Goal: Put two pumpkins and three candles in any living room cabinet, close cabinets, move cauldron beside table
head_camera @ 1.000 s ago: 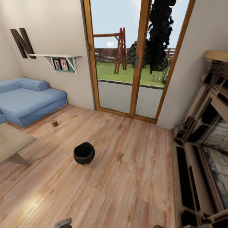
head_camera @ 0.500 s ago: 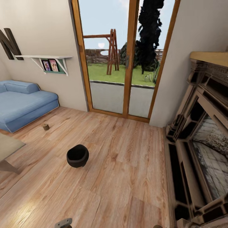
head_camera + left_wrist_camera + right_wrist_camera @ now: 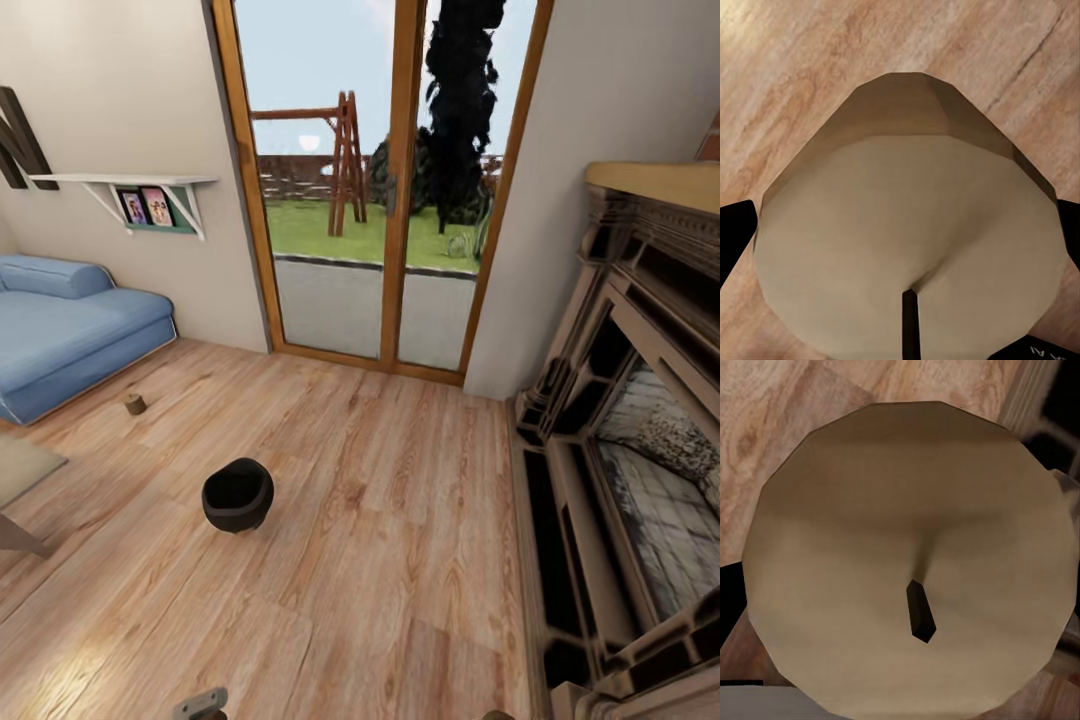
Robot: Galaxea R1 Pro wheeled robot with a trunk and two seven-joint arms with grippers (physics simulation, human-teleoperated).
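Each of your grippers is clamped on a pale beige wax candle with a dark wick: left candle (image 3: 907,247), right candle (image 3: 907,562). Jolt while driving and either could slip free. A third small brown candle (image 3: 134,404) lies on the wooden floor near the blue sofa (image 3: 70,335); one black round cauldron (image 3: 237,495) sits mid-floor.

Wooden floor (image 3: 400,560) carries a black cauldron (image 3: 238,495) and a small candle (image 3: 134,404), both well ahead of the left gripper (image 3: 203,704).
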